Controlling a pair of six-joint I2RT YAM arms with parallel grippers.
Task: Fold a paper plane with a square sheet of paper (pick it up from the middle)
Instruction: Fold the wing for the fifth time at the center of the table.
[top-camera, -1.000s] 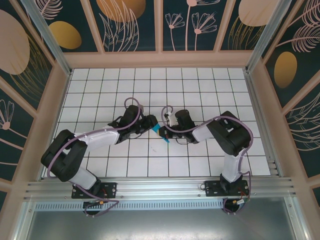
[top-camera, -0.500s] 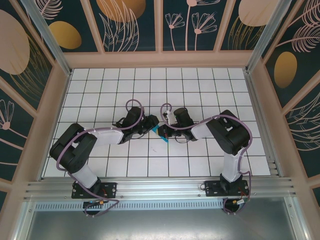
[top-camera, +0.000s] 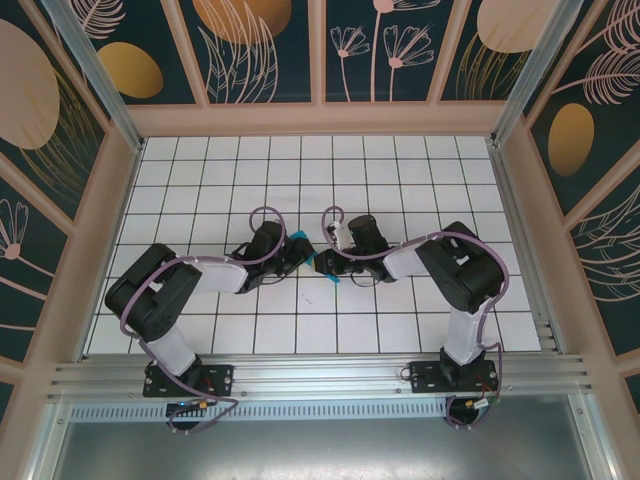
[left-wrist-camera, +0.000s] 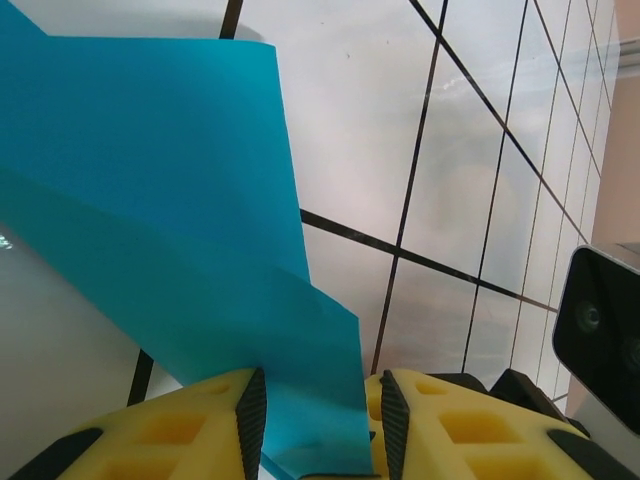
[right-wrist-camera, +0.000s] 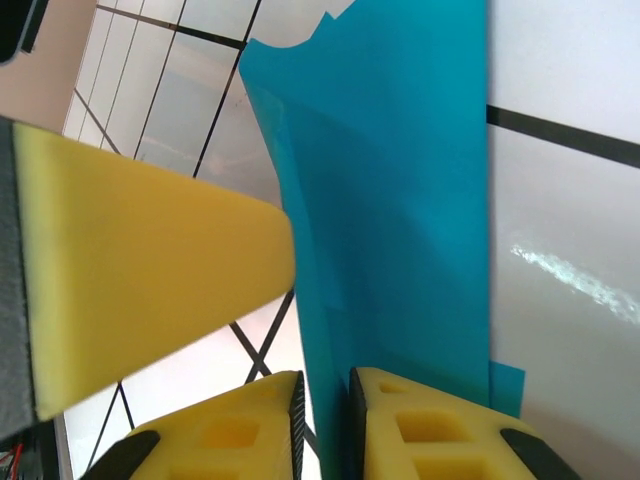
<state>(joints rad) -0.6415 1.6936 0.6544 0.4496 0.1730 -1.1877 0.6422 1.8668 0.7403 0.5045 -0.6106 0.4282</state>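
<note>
The left pincer (left-wrist-camera: 320, 400) stands partly spread: its two yellow pads (left-wrist-camera: 250, 425) are apart. The end of the blue paper (left-wrist-camera: 180, 200) lies flat in the gap between them. The paper touches the left pad, and a thin yellow strip shows between it and the right pad. From there the paper runs up and away to the left as a broad band. One layer is folded over another, with a slanting edge across it. Under the paper is the white tiled desk (left-wrist-camera: 470, 200) with its dark lines. At the right edge of this wrist view sits a black camera block (left-wrist-camera: 602, 325).

The right pincer (right-wrist-camera: 325, 385) has its yellow pads nearly together, with the paper running edge-on through the narrow slit between them. Whether the pads press on the paper I cannot tell. Beyond the pads the paper rises as a tall folded strip with a ragged top, standing off the desk. A big yellow wedge with a black back (right-wrist-camera: 130, 260) sits just beside the paper on the left of this view.

From above, the two pincers meet near the middle of the desk, tip almost to tip. One corner of the paper pokes out on the far side of the left pincer. A small blue tip shows on the near side of the right one.
</note>
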